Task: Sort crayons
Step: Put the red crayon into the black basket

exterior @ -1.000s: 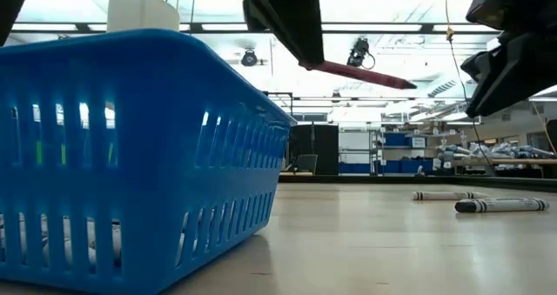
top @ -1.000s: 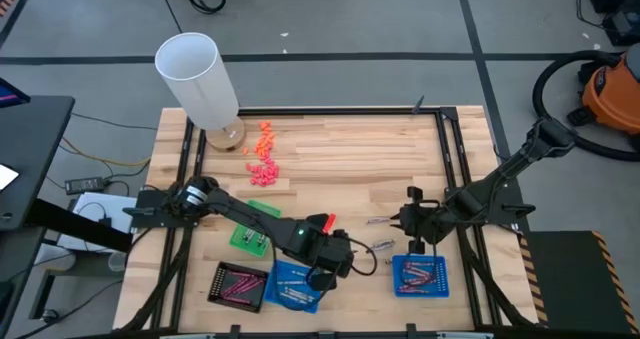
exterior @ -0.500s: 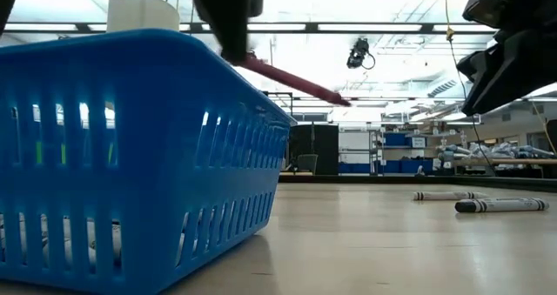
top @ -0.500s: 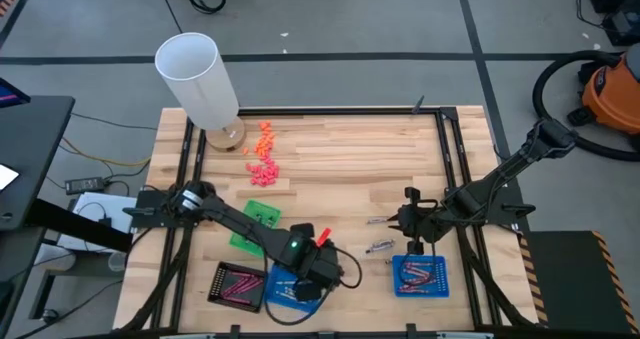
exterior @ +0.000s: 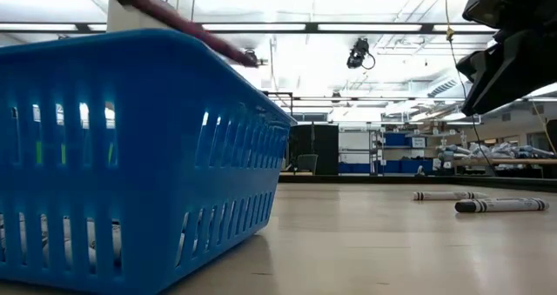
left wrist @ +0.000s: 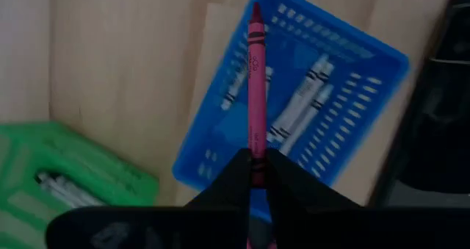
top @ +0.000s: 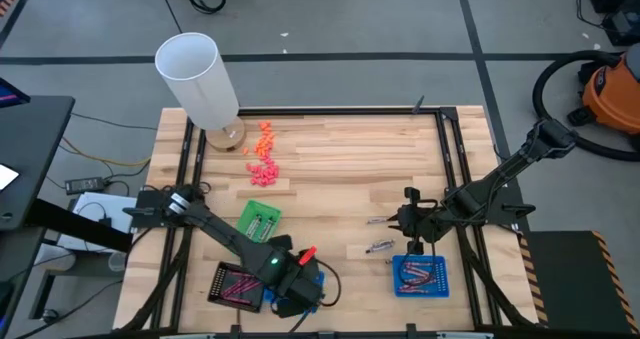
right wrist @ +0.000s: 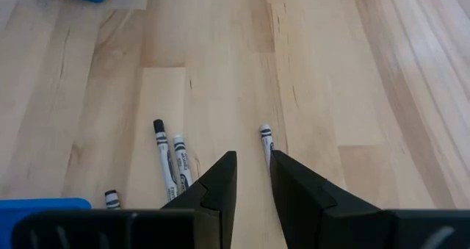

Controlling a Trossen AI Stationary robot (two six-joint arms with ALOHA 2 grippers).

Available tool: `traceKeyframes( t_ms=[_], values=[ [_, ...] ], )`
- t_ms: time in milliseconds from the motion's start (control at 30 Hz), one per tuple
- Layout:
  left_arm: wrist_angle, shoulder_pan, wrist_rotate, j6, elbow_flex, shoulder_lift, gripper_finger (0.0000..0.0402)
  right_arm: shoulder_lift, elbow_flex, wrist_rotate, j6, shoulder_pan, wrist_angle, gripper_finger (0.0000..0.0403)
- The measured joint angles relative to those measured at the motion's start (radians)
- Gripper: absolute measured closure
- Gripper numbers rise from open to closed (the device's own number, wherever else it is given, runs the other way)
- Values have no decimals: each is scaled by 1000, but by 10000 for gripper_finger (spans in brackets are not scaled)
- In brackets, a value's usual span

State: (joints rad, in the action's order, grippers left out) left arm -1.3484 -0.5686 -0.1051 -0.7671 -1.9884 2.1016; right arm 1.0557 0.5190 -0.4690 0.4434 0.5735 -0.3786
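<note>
My left gripper is shut on a pinkish-red crayon above the left blue tray, which holds silvery-grey crayons. The crayon also shows in the low view, over that tray's wall. My right gripper is open and empty, low over the table to the right, above loose silvery-grey crayons that lie flat on the wood. It also shows in the high view. My left gripper pinches the pinkish-red crayon between its two fingers at the crayon's blunt end. The crayon runs along the fingers and sticks out past their tips, its point ahead. It is lifted clear, slanting above the blue tray.
A green tray and a black tray with crayons stand beside the left blue tray. A second blue tray with reddish crayons stands at the near right. A white tube and orange and pink bits are at the far left.
My left gripper has carried the pinkish-red crayon toward the table's left and near edges, from beside the left blue tray to above it, still shut on it. The crayon stays lifted clear and slanting.
</note>
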Motion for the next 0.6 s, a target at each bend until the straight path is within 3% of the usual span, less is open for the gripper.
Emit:
traceKeyframes(
  t_ms=[267, 600],
  values=[
    [-88, -100, -15, -216, -1, -37, 366, 0, 0, -2, -25, 0, 7, 309],
    [-218, -260, -129, -460, -1, -37, 366, 0, 0, -51, -174, -9, 81, 309]
  ],
)
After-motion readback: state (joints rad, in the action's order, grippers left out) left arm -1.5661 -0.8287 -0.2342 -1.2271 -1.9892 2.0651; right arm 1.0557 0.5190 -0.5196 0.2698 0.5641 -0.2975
